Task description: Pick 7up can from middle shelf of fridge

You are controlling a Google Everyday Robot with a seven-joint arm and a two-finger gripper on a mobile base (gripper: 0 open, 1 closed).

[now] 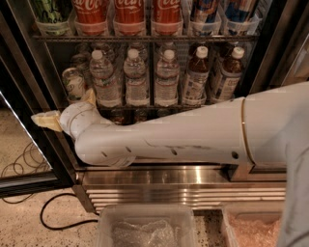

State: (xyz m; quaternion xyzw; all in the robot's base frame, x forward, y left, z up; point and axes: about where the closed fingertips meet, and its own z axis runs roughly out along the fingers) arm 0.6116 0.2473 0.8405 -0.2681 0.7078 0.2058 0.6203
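Observation:
The 7up can (73,83), pale silver with green marks, stands at the left end of the middle shelf (159,107) of the fridge (30,72), next to the water bottles. My white arm reaches across the view from the right. My gripper (67,109) is at its left end, just below and in front of the can. One tan finger (47,120) points left past the fridge's frame, and the other (89,96) points up beside the can. The fingers stand apart and hold nothing.
Water bottles (135,77) and brown drink bottles (195,77) fill the same shelf. Coca-Cola cans (129,12) stand on the shelf above. The steel base with its grille (193,185) lies below my arm. Two clear bins (145,229) and a black cable (53,212) are on the floor.

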